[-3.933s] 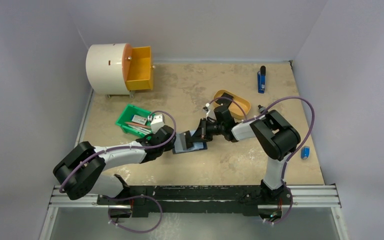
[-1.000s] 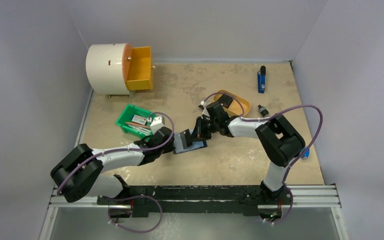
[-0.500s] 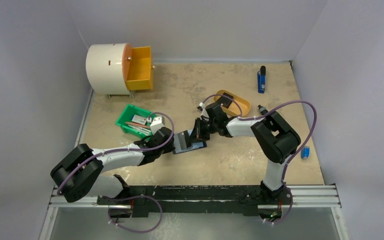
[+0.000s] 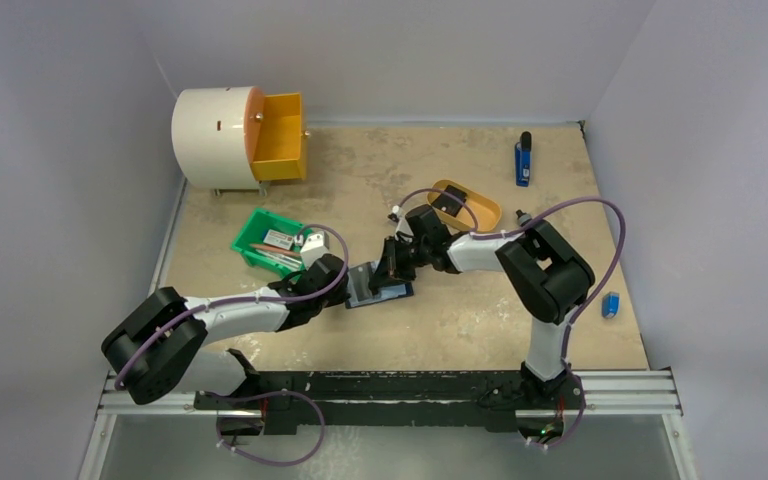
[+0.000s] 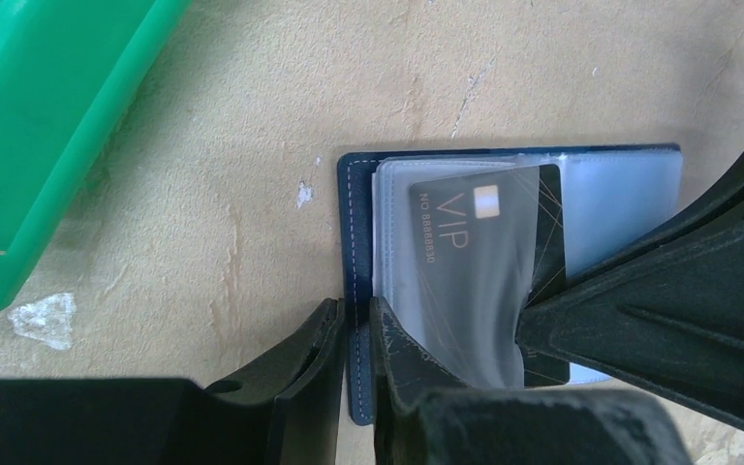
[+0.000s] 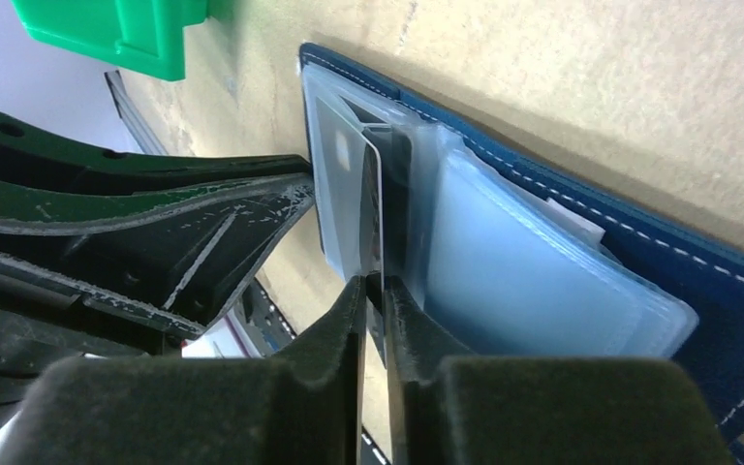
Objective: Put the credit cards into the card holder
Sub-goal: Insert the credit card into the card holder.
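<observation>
The navy-blue card holder [image 4: 378, 292] lies open on the table, its clear plastic sleeves showing [image 6: 513, 281]. My left gripper [image 5: 356, 320] is shut on the holder's stitched left edge [image 5: 356, 242]. My right gripper [image 6: 375, 286] is shut on a black VIP credit card [image 5: 489, 252], held on edge, with most of the card pushed under a clear sleeve. In the right wrist view the card's thin edge [image 6: 373, 208] stands up between the sleeves. In the top view the two grippers meet over the holder, the right one [image 4: 392, 268] and the left one [image 4: 352, 288].
A green plastic bin [image 4: 268, 242] with small items sits just left of the holder. A mustard-yellow oval tray [image 4: 465, 205] lies behind the right arm. A white drum with an orange drawer [image 4: 278, 138] stands at the back left. Small blue items [image 4: 523, 160] lie at the right.
My right gripper has moved left toward the holder with the card, pushing it further into the sleeve. My left gripper has kept its hold on the holder's edge.
</observation>
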Available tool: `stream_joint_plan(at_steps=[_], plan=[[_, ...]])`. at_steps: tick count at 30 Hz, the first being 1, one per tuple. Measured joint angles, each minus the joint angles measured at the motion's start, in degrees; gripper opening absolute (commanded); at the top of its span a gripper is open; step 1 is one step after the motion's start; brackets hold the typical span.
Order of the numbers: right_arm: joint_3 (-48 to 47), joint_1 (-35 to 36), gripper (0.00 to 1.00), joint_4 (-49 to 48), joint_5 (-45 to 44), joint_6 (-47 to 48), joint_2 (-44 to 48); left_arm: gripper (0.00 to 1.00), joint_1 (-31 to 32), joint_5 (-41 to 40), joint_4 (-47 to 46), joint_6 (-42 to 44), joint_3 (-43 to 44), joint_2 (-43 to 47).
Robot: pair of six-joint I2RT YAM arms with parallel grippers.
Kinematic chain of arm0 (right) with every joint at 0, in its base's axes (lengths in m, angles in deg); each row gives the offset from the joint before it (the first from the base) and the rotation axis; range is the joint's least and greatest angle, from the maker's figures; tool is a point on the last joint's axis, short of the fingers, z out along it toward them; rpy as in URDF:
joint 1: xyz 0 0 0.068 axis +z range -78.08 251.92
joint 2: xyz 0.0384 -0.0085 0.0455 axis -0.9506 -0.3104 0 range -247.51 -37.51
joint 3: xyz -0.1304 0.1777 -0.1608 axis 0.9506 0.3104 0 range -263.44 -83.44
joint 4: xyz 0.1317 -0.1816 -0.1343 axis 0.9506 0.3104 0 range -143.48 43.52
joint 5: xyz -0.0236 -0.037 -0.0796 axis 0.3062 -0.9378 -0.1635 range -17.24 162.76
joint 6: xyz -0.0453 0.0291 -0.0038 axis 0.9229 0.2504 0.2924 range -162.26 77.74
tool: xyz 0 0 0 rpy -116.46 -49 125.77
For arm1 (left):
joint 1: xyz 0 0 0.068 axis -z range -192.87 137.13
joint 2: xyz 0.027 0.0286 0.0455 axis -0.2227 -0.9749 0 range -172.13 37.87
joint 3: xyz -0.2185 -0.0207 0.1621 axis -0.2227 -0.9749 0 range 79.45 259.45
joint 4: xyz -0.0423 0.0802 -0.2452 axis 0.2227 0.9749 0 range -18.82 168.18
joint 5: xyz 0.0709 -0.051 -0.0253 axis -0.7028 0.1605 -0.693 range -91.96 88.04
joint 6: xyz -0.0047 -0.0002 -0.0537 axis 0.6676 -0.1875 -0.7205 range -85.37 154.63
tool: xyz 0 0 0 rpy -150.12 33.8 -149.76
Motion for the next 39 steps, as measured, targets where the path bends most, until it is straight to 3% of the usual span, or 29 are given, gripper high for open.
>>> stream_joint_plan(at_steps=[5,14,39], plan=[[-0.02,0.57,0.37,3.26,-0.44,0.83,0.39,0.15,0.0,0.0,-0.07,-0.04,-0.02,0.02],[-0.02,1.05,0.45,7.96,-3.58,1.81,3.78,0.15,0.02,0.0,-0.02,-0.11,-0.17,0.26],[-3.26,2.32,0.39,8.85,-3.76,2.51,1.27,0.14,0.0,1.75,-2.78,0.02,-0.94,0.28]])
